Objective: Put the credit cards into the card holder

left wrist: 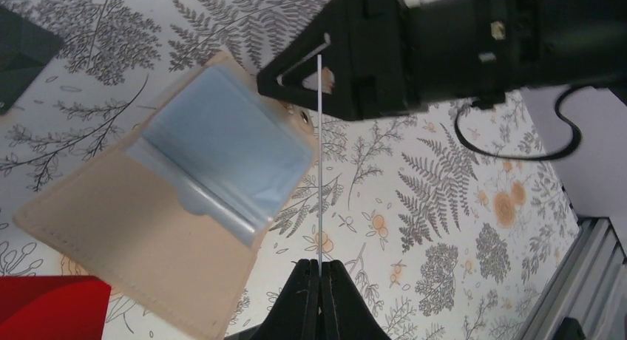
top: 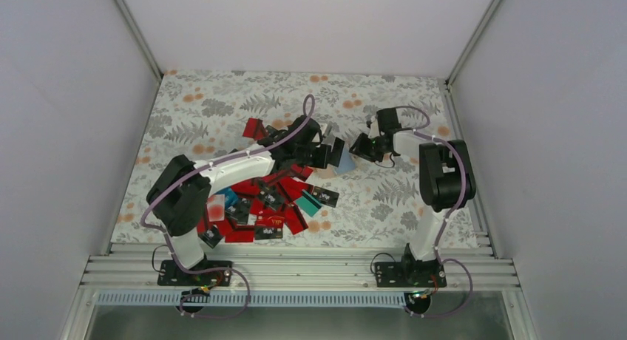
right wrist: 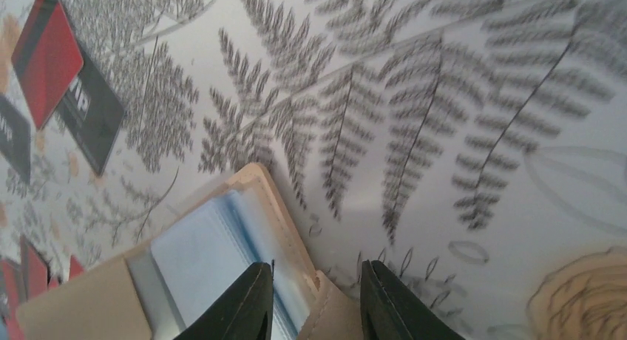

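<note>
The tan card holder point(left wrist: 148, 229) lies open on the floral cloth, its pale blue sleeves point(left wrist: 229, 148) facing up. My left gripper point(left wrist: 319, 264) is shut on a thin credit card point(left wrist: 319, 170), seen edge-on and standing upright just right of the sleeves. The card's far end is clear of my right gripper point(top: 360, 148). My right gripper point(right wrist: 316, 281) is open and straddles the card holder's point(right wrist: 192, 259) outer edge. One finger point(right wrist: 248, 303) is over the sleeves and the other is on the cloth side. Between them lies a tan flap point(right wrist: 333, 310). Several more credit cards point(top: 266, 199) lie heaped left of the holder.
A red card point(right wrist: 48, 55) and a black card point(right wrist: 92, 111) lie loose on the cloth beyond the holder. Another red card point(left wrist: 52, 307) lies beside the holder's near corner. White walls close in the cloth on three sides, and a ribbed metal rail point(top: 296, 262) runs along the near edge.
</note>
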You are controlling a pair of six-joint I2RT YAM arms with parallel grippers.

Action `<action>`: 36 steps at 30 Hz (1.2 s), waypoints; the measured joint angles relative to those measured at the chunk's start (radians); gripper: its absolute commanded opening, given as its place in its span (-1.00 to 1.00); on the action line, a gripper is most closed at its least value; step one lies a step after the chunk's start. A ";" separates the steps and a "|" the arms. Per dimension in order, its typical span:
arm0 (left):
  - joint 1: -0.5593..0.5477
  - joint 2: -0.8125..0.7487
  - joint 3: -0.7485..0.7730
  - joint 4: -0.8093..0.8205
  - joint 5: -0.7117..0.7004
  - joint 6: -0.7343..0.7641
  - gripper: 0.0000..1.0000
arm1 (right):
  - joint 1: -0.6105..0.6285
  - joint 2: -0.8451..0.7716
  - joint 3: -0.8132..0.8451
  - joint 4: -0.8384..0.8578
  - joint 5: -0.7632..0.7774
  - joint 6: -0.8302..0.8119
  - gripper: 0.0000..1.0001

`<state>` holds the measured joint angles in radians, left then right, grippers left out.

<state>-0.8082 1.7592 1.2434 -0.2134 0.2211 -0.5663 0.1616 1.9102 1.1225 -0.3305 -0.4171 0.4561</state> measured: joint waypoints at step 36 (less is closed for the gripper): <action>0.060 -0.006 -0.208 0.210 -0.079 -0.206 -0.95 | 0.031 -0.152 -0.230 0.023 -0.100 0.077 -0.62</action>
<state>-0.7479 1.7535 1.0351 -0.0036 0.1421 -0.7723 0.1925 1.7584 0.8925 -0.3080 -0.5171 0.5331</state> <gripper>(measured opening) 0.029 0.193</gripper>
